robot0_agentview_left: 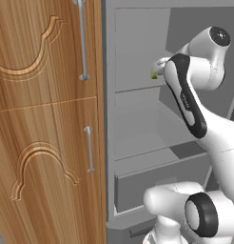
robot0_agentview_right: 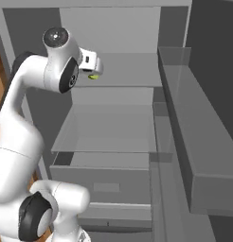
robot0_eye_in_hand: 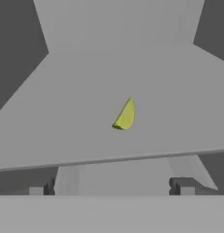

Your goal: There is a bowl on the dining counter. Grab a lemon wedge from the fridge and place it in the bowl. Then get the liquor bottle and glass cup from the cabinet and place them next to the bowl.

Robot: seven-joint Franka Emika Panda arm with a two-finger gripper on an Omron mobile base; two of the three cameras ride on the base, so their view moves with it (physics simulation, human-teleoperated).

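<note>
One wedge of lemon lies alone on a grey fridge shelf, and the arm is reaching toward it.

Nearest, in the hand view, the gripper shows two dark tips at 7 and 5 o'clock, spread wide with nothing between them. Just past them runs the shelf's front edge, crossing the picture from 9 to 3 o'clock. The wedge sits beyond that edge, a little above centre, pointed end toward 12 o'clock, yellow-green rind side facing 3 o'clock. It is apart from the tips and from the walls.

In the left base view the wedge peeks out at 1 o'clock, just beside the white hand; a wooden cabinet stands at 9 o'clock. In the right base view the wedge is at 11 o'clock on the upper shelf, with a lower shelf and a drawer beneath, and the open door's bin at 3 o'clock.

The wedge looks light, small, soft and probably slick, so a firm squeeze could crush it or make it slide. Best hold, by my judgement: across its two flat cut faces, near the thick middle.

Room looks generous on all sides of it. The shelf lip below and the ceiling above are the edges to mind; the back wall lies farthest off.
</note>
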